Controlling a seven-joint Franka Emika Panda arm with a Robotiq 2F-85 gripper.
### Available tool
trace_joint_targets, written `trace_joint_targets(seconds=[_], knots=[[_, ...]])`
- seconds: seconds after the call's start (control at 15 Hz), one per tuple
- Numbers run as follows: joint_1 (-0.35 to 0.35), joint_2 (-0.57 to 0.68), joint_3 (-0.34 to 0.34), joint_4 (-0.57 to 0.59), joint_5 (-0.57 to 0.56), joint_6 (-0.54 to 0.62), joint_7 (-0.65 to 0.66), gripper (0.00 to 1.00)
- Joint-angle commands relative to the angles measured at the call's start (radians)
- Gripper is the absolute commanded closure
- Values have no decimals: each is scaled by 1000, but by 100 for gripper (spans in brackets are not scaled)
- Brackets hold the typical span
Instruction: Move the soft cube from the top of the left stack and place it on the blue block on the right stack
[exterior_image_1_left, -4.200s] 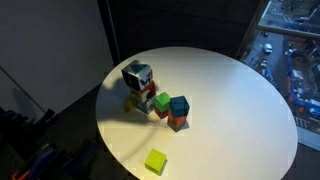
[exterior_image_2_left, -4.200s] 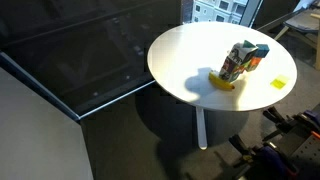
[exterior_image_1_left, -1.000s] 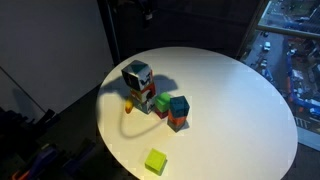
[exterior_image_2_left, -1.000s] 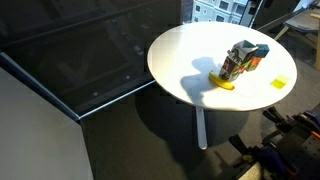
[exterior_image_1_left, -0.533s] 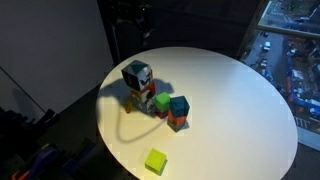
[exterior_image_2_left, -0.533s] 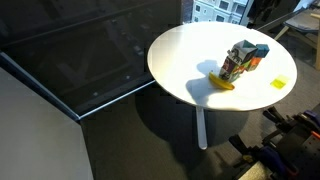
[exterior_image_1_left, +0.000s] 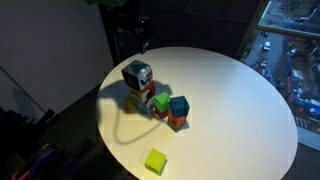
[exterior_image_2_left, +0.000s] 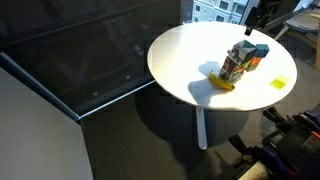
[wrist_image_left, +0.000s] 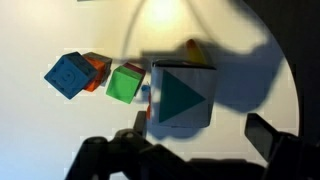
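the gripper hangs with its jaws spread wide, holding nothing. in the wrist view the soft cube — just one, a green triangle on its upper face — lies in line with the gap between the jaws, atop the left stack. out past the finger on that view's left sit one green block, then the right stack: one blue block on one orange-red block. one yellow-green cube lies alone on the table, well apart.

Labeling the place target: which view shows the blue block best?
Wrist view: the blue block is largest, top face unobstructed. In an exterior view it is small, atop the orange-red block; in an exterior view, a tiny speck.
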Motion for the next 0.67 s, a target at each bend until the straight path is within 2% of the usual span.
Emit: trace_joint_targets(seconds=[0.0, 0.6], knots=[[-8, -1, 8, 2, -2, -3, 2, 0], [-11, 27, 9, 18, 11, 12, -1, 0]])
